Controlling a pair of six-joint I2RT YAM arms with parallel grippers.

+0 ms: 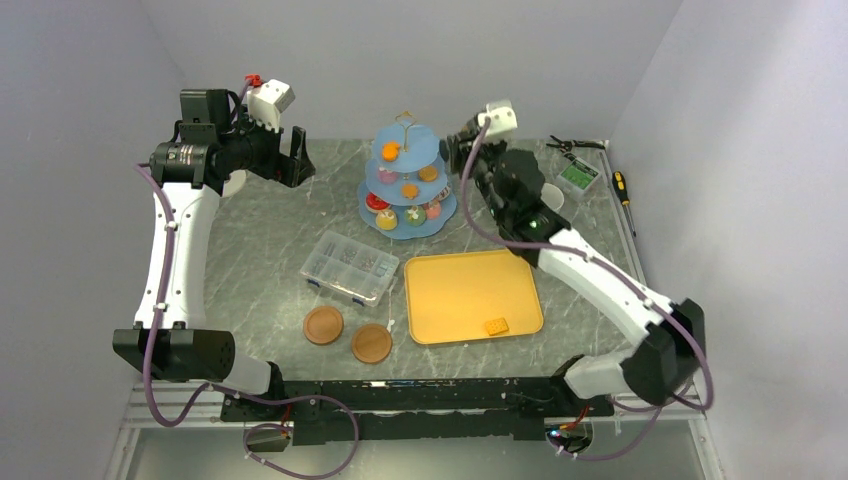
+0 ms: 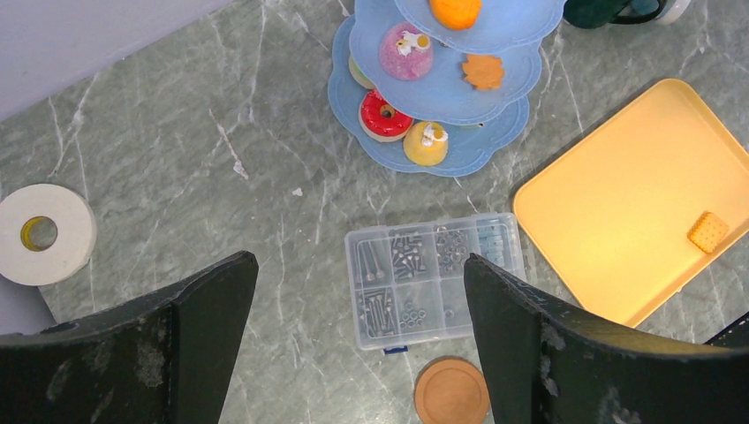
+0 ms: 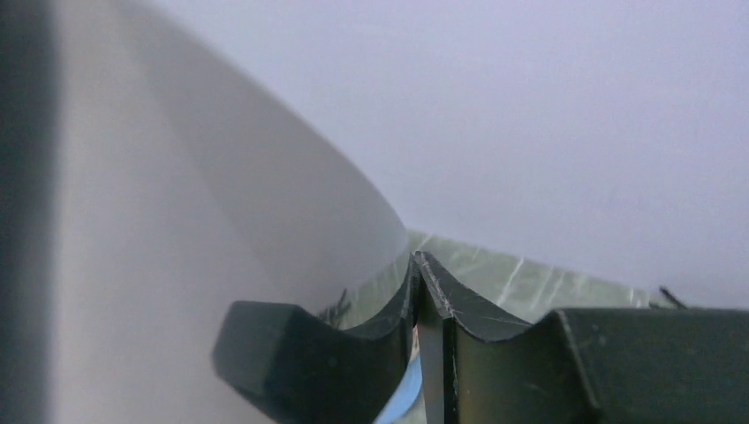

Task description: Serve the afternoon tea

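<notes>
nearest, one square biscuit [image 1: 495,326] lies alone on the yellow tray [image 1: 450,280]. beyond it the light-blue three-tier stand [image 2: 481,152] carries a red doughnut [image 2: 385,115] and small cakes. the left gripper [image 1: 297,158] hangs high at far left, jaws spread wide, empty. the right gripper [image 1: 462,150] sits just right of the stand's upper tiers; its fingers seem nearly together, but i cannot tell whether they hold anything.

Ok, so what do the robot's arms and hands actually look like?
Both the left arm and right arm have white shells, black joints and purple cables. A white camera box tops each wrist, the left with a red clip. The left hand and right hand have black, scuffed fingers.
</notes>
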